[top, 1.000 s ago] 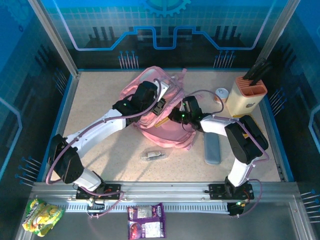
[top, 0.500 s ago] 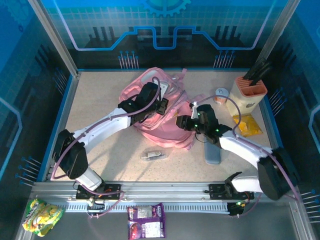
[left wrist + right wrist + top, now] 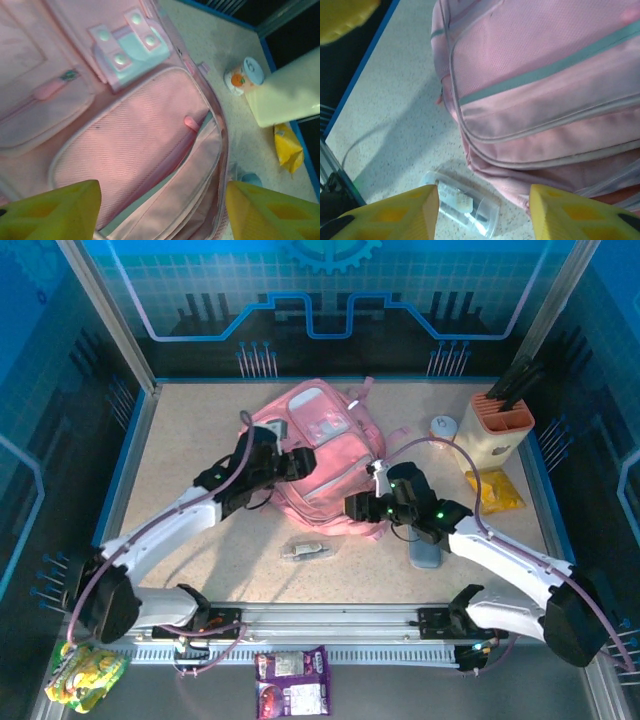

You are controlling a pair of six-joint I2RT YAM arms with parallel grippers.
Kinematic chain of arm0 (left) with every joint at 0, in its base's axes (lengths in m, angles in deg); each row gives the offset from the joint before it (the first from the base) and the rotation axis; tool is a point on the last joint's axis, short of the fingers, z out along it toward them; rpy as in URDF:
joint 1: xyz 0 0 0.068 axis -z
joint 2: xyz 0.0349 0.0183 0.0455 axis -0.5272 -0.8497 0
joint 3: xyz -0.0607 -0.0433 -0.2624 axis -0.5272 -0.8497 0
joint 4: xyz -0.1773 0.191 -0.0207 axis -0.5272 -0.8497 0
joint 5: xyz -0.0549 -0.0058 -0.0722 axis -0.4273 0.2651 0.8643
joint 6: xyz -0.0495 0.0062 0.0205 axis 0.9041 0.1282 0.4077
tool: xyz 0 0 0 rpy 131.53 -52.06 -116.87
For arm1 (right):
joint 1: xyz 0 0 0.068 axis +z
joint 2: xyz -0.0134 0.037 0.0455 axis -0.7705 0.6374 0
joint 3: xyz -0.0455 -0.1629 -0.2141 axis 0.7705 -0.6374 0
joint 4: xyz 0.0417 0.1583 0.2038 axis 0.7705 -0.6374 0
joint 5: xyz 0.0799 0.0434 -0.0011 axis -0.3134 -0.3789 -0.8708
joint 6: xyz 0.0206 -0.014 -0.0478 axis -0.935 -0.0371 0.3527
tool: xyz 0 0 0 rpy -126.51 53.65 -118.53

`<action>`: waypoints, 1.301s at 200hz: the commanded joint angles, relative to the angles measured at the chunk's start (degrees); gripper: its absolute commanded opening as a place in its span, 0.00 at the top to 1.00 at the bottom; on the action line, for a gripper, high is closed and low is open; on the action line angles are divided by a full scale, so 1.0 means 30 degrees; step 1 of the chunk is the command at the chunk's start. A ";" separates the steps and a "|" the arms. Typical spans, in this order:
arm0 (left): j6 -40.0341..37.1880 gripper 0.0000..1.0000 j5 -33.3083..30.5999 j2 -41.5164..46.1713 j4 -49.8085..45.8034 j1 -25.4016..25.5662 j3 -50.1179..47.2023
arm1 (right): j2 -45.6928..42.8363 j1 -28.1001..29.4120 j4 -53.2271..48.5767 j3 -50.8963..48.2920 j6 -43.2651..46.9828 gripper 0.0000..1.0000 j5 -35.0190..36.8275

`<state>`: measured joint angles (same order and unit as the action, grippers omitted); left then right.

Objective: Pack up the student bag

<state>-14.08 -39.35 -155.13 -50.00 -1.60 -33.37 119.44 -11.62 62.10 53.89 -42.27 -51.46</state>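
The student bag [image 3: 325,445] lay flat on the table [image 3: 190,430], toward the back and about mid-width, its pocketed front facing up. In the left wrist view its lower front pocket [image 3: 132,150] looked unzipped along one side, though the close view was soft; a tab with four snaps [image 3: 131,42] sat above that pocket. The left gripper [image 3: 300,461] hung over the bag's left half, its yellow fingers [image 3: 55,212] spread wide with nothing between them. The right gripper [image 3: 357,506] sat at the bag's near right corner, likewise parted and empty; its fingers [image 3: 395,215] framed the bag's lower edge and a clear plastic packet [image 3: 462,202], which lay on the table just beside that edge. A grey-blue case [image 3: 425,552] lay near the right arm, partly under it. A yellow packet [image 3: 495,490], a cream holder with an orange top [image 3: 495,435] and a small round cup [image 3: 443,426] sat by the right wall, well apart from the bag. A purple snack packet [image 3: 292,685] and a yellow-green one [image 3: 85,670] lay on the metal ledge in front of the arm bases.
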 commanded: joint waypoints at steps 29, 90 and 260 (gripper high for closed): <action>0.4922 0.28 0.0039 0.2504 -0.0558 -0.3827 -0.4810 | 0.2042 0.1936 -0.0746 -0.0140 -0.1803 0.44 -0.0348; 0.6016 0.32 0.1962 -0.1288 0.2563 -0.6904 -0.5673 | 0.3423 0.2803 -0.0605 -0.0649 -0.2289 0.43 0.0321; 0.6264 1.00 0.3111 -0.6097 0.5468 -0.7084 -0.4338 | 0.8421 0.0724 0.1088 0.2101 -0.1072 0.33 0.1374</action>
<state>6.05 -30.58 -177.38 -32.47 -22.45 -45.53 140.86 -6.70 61.48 56.34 -48.63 -50.59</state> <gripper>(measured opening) 0.054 0.655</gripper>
